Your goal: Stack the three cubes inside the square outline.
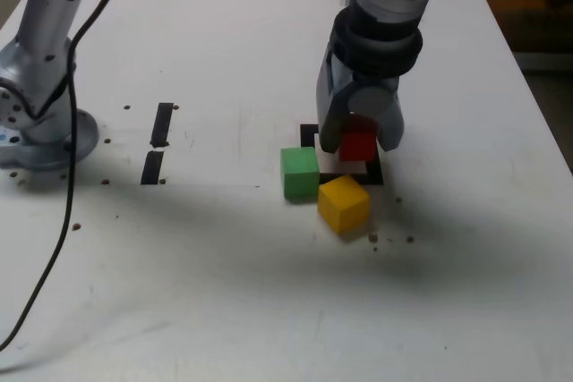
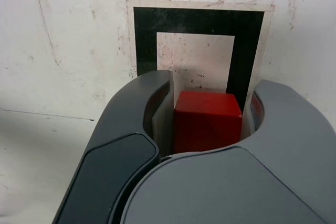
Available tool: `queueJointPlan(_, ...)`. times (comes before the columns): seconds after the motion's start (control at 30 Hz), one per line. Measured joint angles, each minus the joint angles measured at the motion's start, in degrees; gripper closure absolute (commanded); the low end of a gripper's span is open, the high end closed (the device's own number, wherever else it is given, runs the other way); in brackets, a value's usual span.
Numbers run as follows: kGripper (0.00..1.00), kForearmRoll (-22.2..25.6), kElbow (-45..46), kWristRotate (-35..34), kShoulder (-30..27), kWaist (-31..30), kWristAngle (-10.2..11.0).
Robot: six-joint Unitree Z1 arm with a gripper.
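My gripper (image 1: 360, 142) is shut on the red cube (image 1: 358, 146), held between its two dark jaws right over the square outline (image 1: 309, 136). In the wrist view the red cube (image 2: 207, 119) sits between the jaws, with the black frame of the square outline (image 2: 197, 20) and its white inside beyond it. Whether the red cube rests on the table I cannot tell. The green cube (image 1: 300, 173) stands just off the outline on the exterior view's left. The yellow cube (image 1: 343, 203) lies in front of the outline, turned at an angle, close to the green one.
The arm's grey base (image 1: 45, 131) stands at the exterior view's far left, with a black cable (image 1: 67, 203) trailing toward the front edge. Two short black tape strips (image 1: 162, 123) (image 1: 152, 167) lie between the base and the cubes. The table's right edge (image 1: 546, 123) is near.
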Motion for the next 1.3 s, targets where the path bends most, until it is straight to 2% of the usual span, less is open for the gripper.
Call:
queueJointPlan(0.23,0.98,-3.65,3.11,-0.3,0.0,0.0,-1.23)
queueJointPlan(0.53,0.98,-4.01,5.36,-0.83,-0.32,0.0,-1.77)
queueJointPlan(0.77,0.98,-4.35,8.1,-1.19,-2.71,-0.02,-1.82)
queueJointPlan(1.07,0.98,-6.73,8.89,-1.26,-3.24,-0.03,-0.61)
queueJointPlan(1.3,0.96,-10.21,9.58,-0.91,-3.24,-0.05,2.0)
